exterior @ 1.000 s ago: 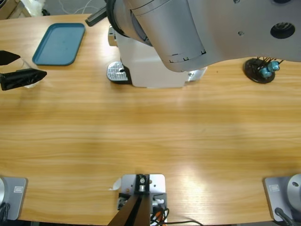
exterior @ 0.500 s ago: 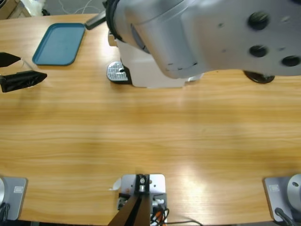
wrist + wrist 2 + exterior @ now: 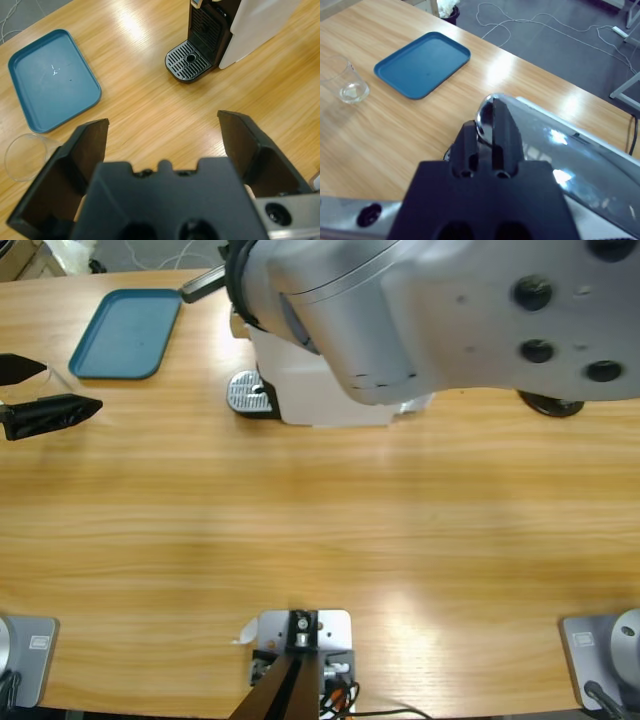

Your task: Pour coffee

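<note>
High view: a large silver arm [image 3: 440, 310] fills the upper right and covers most of the white coffee machine [image 3: 320, 390], whose round metal drip grate [image 3: 247, 393] sticks out to its left on the tabletop [image 3: 320, 530]. A blue tray [image 3: 126, 332] lies near the upper left corner. At the left edge two black jaws of the left tool [image 3: 40, 390] point right, spread apart, and a faint clear glass [image 3: 55, 380] sits between them.

Left wrist view: the left tool [image 3: 162, 145] is spread wide with nothing between its jaws. The blue tray [image 3: 52, 77] lies ahead to the left, and the coffee machine [image 3: 235, 25] with its black drip grate [image 3: 187, 61] stands ahead to the right. The clear glass [image 3: 27, 156] shows just outside the left jaw; I cannot make out any coffee in it here.

Right wrist view: the right tool [image 3: 487, 135] has its jaws closed narrowly on the coffee machine's shiny chrome lever [image 3: 555, 145]. The blue tray [image 3: 422, 64] lies beyond, and the glass [image 3: 347, 82] stands well to the left, empty, with only its thick clear base at the bottom.
</note>
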Controlling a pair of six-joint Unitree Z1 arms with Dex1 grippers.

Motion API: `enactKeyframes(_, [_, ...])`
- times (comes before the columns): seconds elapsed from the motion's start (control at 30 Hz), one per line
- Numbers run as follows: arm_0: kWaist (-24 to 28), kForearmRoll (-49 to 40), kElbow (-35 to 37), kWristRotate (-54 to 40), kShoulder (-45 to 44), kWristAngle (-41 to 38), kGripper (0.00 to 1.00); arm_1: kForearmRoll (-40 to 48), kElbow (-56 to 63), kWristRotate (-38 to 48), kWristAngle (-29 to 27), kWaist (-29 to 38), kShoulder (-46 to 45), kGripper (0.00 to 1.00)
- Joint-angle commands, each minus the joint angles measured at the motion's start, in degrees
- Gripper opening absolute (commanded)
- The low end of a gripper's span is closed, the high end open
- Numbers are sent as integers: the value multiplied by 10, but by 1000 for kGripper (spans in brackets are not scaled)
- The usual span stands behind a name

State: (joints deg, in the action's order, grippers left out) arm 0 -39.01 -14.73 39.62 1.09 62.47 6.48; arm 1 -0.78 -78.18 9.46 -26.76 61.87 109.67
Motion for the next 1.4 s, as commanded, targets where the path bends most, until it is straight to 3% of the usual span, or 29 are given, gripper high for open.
enactKeyframes(0.03, [-6,-6,-17,-3,13,0,945,-83,44,-30,184,-13,-134,392])
enactKeyframes(0.1, [-6,-6,-16,-3,13,0,945,-115,41,-38,211,-13,-160,572])
enactKeyframes(0.17, [-6,-6,-16,-3,12,0,945,-150,34,-37,223,-15,-177,829])
enactKeyframes(0.23, [-6,-6,-16,-3,11,0,945,-178,32,-31,220,-21,-193,934])
enactKeyframes(0.33, [-6,-6,-16,-3,11,0,945,-207,37,-31,182,-24,-215,954])
enactKeyframes(0.37, [-6,-6,-16,-3,11,0,945,-215,40,-33,154,-25,-224,929])
enactKeyframes(0.4, [-6,-6,-16,-3,12,0,945,-223,42,-38,130,-25,-233,752])
enactKeyframes(0.43, [-6,-6,-16,-2,12,1,945,-235,44,-51,113,-27,-243,486])
enactKeyframes(0.5, [-6,-6,-16,-1,11,1,945,-251,48,-66,78,-28,-259,90])
enactKeyframes(0.53, [-6,-6,-16,-1,10,1,945,-257,52,-69,57,-28,-269,0])
enactKeyframes(0.7, [-6,-6,-17,1,3,7,947,-272,96,-66,-93,-28,-314,0])
enactKeyframes(0.77, [-6,-6,-18,1,-3,8,955,-301,102,-65,-118,-36,-320,0])
enactKeyframes(1.03, [3,-6,-18,2,-17,10,959,-318,162,-56,-60,-87,-382,0])
enactKeyframes(1.4, [39,-9,-4,10,-35,-7,968,-319,283,-41,-20,-119,-451,3])
